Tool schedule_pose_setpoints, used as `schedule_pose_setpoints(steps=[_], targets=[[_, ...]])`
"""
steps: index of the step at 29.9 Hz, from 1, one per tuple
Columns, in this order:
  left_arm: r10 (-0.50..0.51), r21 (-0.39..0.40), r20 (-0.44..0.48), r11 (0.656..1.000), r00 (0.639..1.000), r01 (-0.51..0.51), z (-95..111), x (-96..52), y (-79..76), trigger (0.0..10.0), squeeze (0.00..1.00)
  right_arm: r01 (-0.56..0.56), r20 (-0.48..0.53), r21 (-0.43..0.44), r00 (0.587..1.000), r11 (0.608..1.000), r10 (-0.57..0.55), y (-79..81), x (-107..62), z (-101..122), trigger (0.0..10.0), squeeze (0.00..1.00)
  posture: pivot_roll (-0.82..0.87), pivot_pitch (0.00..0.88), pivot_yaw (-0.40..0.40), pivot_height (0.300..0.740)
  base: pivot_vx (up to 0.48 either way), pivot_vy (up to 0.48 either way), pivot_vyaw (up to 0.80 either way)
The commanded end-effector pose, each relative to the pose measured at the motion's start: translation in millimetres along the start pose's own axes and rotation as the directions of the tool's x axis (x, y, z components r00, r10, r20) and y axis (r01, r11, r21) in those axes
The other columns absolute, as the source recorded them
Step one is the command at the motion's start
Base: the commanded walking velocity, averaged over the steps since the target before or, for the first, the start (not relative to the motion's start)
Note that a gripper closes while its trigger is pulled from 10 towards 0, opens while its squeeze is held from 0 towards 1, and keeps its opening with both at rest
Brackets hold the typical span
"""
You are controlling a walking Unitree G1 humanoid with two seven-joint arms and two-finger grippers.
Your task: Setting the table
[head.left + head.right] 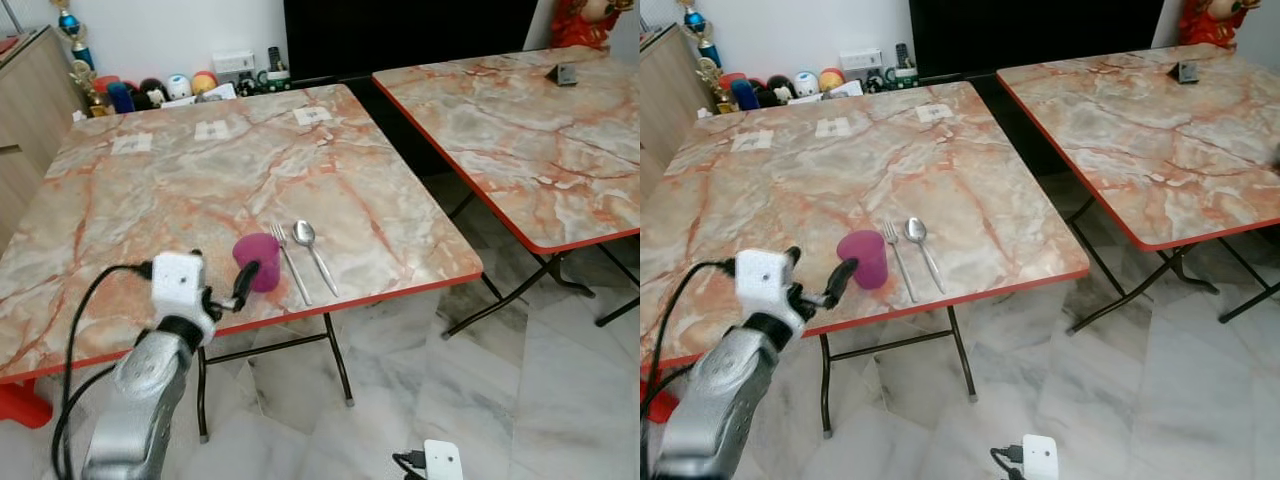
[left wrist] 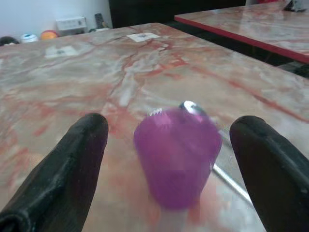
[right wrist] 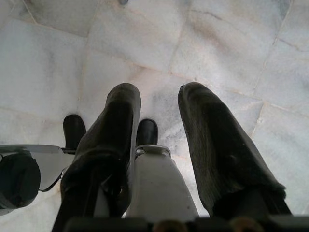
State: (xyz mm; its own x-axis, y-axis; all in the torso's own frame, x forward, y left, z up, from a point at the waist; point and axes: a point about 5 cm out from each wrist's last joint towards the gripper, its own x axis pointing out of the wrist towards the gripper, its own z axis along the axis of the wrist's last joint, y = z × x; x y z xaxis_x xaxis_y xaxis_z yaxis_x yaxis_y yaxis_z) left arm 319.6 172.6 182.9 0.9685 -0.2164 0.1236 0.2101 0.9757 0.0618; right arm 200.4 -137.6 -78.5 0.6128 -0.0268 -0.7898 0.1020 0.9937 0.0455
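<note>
Left gripper [image 2: 169, 159] spread wide, cup [image 2: 176, 157] centred ahead of its 2 fingers; advance squarely and close gently, avoiding the fork [image 1: 291, 262] beyond.

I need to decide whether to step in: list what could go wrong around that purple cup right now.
1. The left gripper is open with the purple cup ahead of its fingers; an off-centre close could tip it.
2. The fork lies close beside the cup, so a finger might knock it against the spoon.
3. All three sit near the table's red edge and could slide off.
</note>
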Motion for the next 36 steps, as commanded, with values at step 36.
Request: schedule_pose_setpoints(steps=[36], targets=[[0.21,-0.193,-0.267,0.945,0.941,-0.265,-1.1,46.5,7.9,10.0,0.0,-0.009,-0.036,-0.027,0.999,1.0,0.008,-0.4,-1.1,-7.8,10.0,0.0,0.1,0.13,0.023,0.74,0.0,0.0,0.0]])
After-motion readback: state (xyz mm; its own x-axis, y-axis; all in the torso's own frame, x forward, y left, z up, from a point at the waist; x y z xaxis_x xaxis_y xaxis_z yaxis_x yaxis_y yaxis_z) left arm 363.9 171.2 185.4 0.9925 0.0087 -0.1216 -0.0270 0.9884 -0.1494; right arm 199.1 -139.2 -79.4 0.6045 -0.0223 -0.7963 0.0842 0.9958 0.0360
